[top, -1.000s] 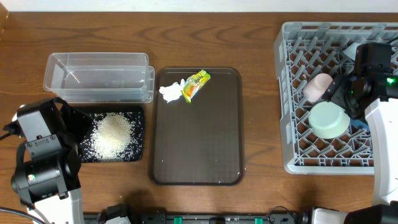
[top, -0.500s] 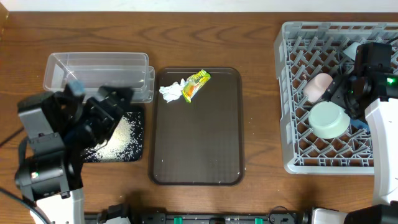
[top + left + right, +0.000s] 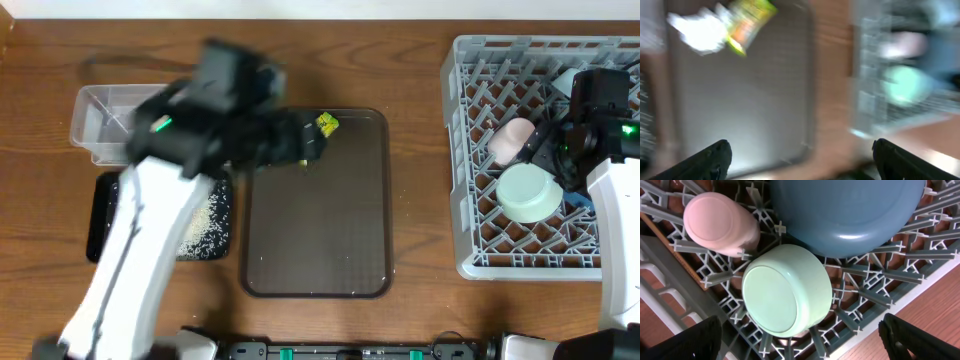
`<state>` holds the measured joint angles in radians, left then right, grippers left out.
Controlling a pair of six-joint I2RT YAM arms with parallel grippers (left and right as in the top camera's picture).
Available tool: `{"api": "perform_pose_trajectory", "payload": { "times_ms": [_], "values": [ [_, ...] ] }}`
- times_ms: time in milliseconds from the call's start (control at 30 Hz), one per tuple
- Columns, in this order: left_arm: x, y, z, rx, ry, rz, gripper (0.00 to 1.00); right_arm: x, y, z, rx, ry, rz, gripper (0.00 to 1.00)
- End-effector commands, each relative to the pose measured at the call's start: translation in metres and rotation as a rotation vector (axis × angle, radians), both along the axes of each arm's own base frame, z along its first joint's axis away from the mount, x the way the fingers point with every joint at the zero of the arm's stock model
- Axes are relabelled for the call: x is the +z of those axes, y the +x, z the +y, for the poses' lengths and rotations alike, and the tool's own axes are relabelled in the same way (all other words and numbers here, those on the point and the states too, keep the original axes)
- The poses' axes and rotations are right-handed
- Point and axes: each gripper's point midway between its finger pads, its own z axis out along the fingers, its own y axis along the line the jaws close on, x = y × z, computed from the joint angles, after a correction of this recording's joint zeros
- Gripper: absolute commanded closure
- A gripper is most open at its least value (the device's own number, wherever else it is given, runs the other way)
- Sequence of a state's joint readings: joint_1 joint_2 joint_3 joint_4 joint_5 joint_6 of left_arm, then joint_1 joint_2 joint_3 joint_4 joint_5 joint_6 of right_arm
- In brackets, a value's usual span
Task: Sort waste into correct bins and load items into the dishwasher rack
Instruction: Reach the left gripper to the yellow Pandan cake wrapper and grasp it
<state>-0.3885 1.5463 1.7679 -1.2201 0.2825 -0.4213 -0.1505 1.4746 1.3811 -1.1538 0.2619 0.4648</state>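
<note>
My left gripper (image 3: 300, 146) hangs over the far left corner of the dark-brown serving tray (image 3: 330, 230), open and empty (image 3: 800, 165). Its blurred wrist view shows the crumpled white tissue (image 3: 700, 32) and the yellow-green wrapper (image 3: 746, 22) lying together ahead of it. From overhead only the wrapper (image 3: 327, 123) shows. Rice (image 3: 200, 228) lies in the black tray (image 3: 100, 215). The clear tub (image 3: 100, 125) is partly hidden by my arm. My right gripper (image 3: 572, 150) is open and empty (image 3: 800, 347) over the rack (image 3: 470, 150), above the upside-down mint-green bowl (image 3: 785, 290).
In the rack, the pink cup (image 3: 720, 222) and the dark-blue dish (image 3: 850, 210) sit next to the mint-green bowl (image 3: 528, 192). A pale blue piece (image 3: 563, 82) shows beside my right arm. Bare wood separates the serving tray from the rack.
My left arm has swung from beside the black tray, up and right across the tub, to the serving tray's far left corner. The right arm has not moved.
</note>
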Motion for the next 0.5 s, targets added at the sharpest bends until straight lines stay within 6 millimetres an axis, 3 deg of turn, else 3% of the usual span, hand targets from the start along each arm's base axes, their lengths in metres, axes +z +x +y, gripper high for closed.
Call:
{"api": "perform_pose_trajectory", "payload": {
  "times_ms": [0,200,467],
  "values": [
    [-0.026,0.041,0.033,0.060,0.355,-0.096,0.07,0.002,0.001,-0.002,-0.019,-0.006,-0.010,0.01],
    [-0.073,0.089,0.012,0.060,0.373,-0.090,0.07,0.002,0.001,-0.002,-0.019,-0.006,-0.010,0.01],
    [-0.116,0.148,-0.018,-0.076,0.401,-0.213,0.07,0.002,0.001,-0.002,-0.019,-0.006,-0.010,0.01]
  ]
}}
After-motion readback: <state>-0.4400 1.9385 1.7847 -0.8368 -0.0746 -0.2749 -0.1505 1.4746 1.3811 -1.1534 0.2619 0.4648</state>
